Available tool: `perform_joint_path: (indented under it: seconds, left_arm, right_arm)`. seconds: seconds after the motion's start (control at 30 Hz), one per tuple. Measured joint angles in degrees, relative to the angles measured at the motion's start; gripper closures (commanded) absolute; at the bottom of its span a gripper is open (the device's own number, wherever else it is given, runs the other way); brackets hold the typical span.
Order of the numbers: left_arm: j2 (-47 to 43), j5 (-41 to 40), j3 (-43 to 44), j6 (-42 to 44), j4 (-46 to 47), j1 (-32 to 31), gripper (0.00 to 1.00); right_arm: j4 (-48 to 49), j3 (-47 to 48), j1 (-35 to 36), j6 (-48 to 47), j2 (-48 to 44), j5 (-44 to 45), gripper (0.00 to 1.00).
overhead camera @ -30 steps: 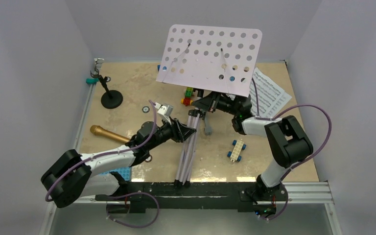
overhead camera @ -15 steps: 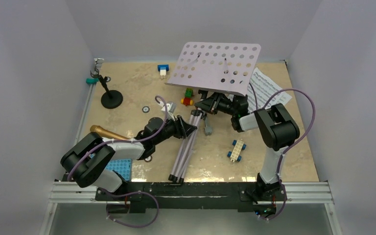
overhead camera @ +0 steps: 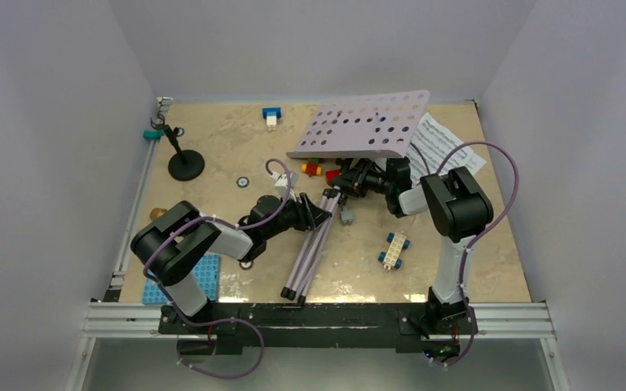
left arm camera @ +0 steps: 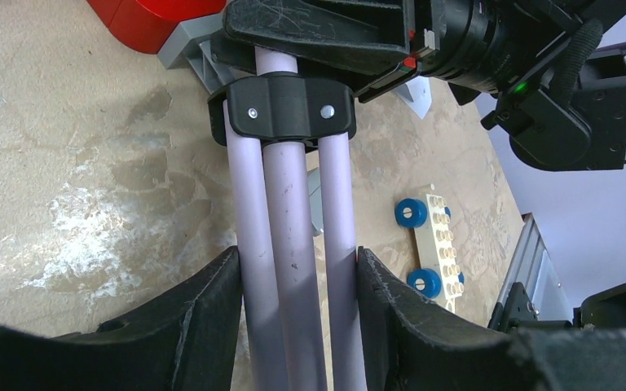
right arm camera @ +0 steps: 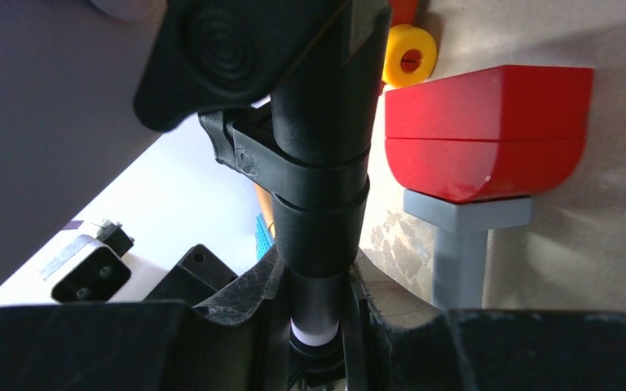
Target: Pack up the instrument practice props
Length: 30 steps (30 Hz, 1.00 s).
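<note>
The lavender tripod music stand [overhead camera: 326, 208] lies tilted across the middle of the top view. Its perforated desk [overhead camera: 364, 129] is at upper centre and its folded legs [left arm camera: 292, 204] point toward the lower centre. The left gripper [left arm camera: 293, 273] is clamped around the bundled legs. The right gripper [right arm camera: 316, 281] is clamped on the stand's black shaft [right arm camera: 322, 187], beside the red-headed toy hammer [right arm camera: 489, 134]. The white sheet-music pages [overhead camera: 452, 147] lie at upper right, and the black mic stand [overhead camera: 184, 163] stands at upper left.

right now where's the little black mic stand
In the top view, the black mic stand stands at the table's far left, beside a teal piece at the edge, with a small ring to its right.
</note>
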Motion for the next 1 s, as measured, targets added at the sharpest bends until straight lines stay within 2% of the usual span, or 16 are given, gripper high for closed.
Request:
perform_joint_path:
  seconds: [0.2, 0.4, 0.57, 0.63, 0.77, 1.0]
  left_arm:
    - [1.6, 0.3, 0.1, -1.2, 1.5, 0.2, 1.00]
    - [2.2, -0.2, -0.1, -1.4, 1.9, 0.4, 1.00]
    - [2.4, -1.7, -0.9, -1.4, 1.9, 0.7, 1.00]
    - [2.5, -2.0, -1.2, -1.4, 2.0, 0.9, 1.00]
    - [2.5, -2.2, -1.6, -1.4, 1.8, 0.9, 1.00]
    - [0.9, -2.1, -2.0, -1.4, 0.2, 0.9, 0.73]
  right_arm:
    - [-3.6, 0.5, -0.1, -0.7, -0.1, 0.7, 0.68]
    - [-3.9, -0.9, -2.1, -1.2, -2.0, 3.5, 0.50]
    - [-4.1, -3.1, -4.2, 0.0, -5.9, 5.5, 0.44]
    - [-4.3, -4.5, -4.3, 0.3, -6.5, 6.0, 0.37]
    - [-4.9, -8.1, -4.2, 1.0, -8.3, 6.4, 0.37]
    - [-7.3, -15.6, -4.1, -0.2, -17.3, 6.0, 0.36]
